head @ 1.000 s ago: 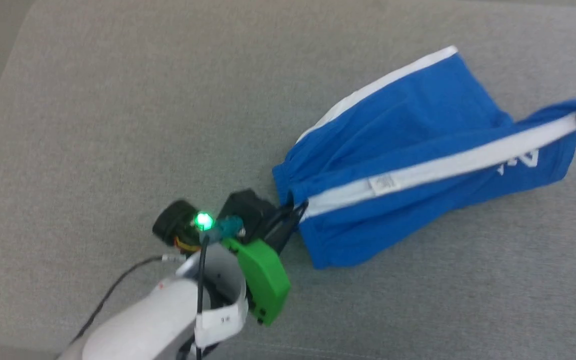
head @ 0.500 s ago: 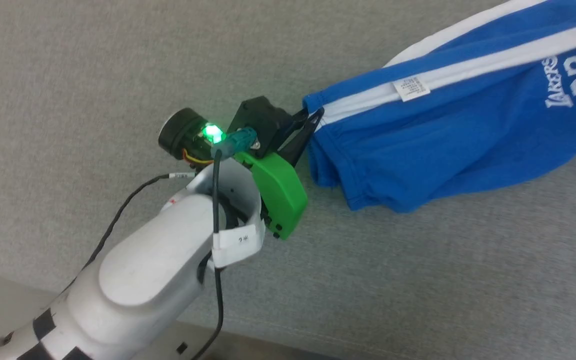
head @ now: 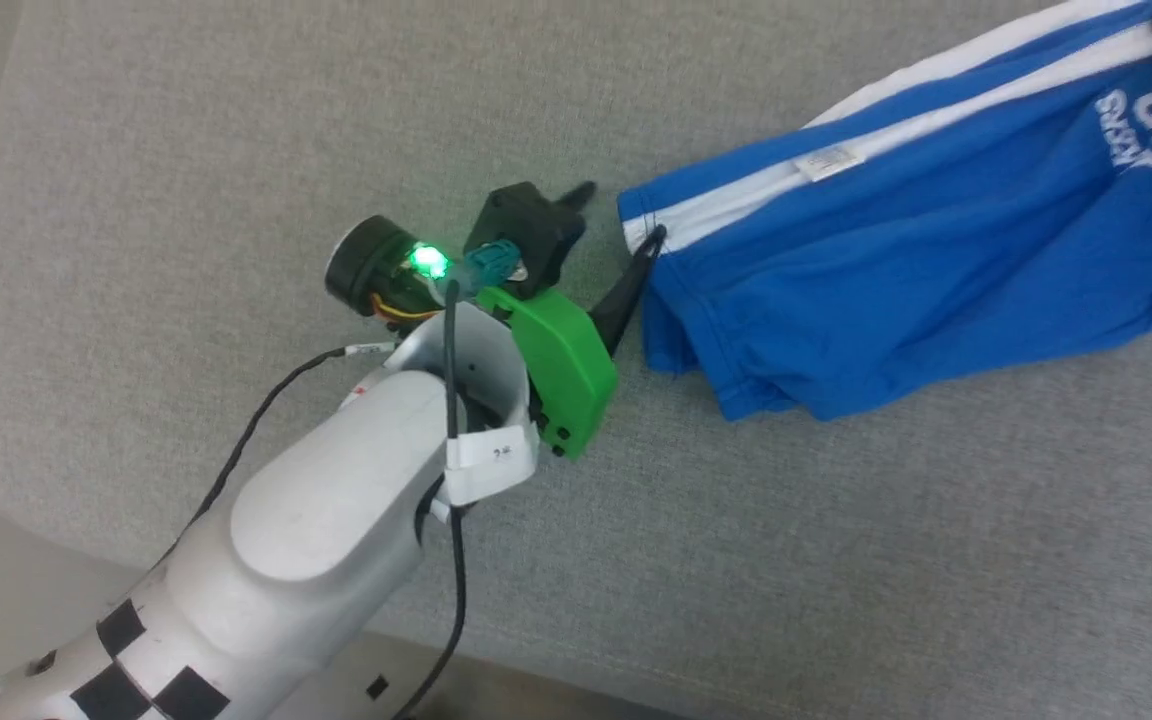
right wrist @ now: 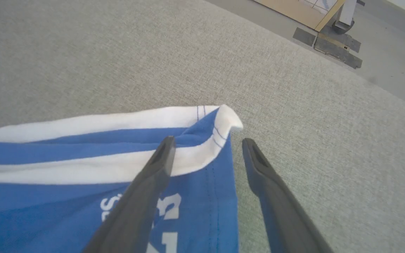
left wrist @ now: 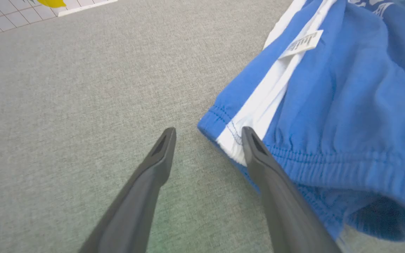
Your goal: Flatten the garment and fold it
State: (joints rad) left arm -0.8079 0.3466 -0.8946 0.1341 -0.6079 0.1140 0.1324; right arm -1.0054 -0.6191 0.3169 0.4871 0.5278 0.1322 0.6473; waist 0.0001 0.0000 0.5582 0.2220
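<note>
Now my left gripper [left wrist: 207,131] and right gripper [right wrist: 206,142] both stand wide, holding nothing; the small bright blue soft-fabric shorts [head: 916,260] lie bunched on the grey cloth surface [head: 236,150], far right; a finger could snag the white side stripe, rumpling them.

The garment [head: 886,280] lies rumpled on a grey fabric surface [head: 236,150].

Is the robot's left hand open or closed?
Open. The left gripper has its two dark fingers spread apart, and the blue shorts lie loose beside them, not pinched.
</note>
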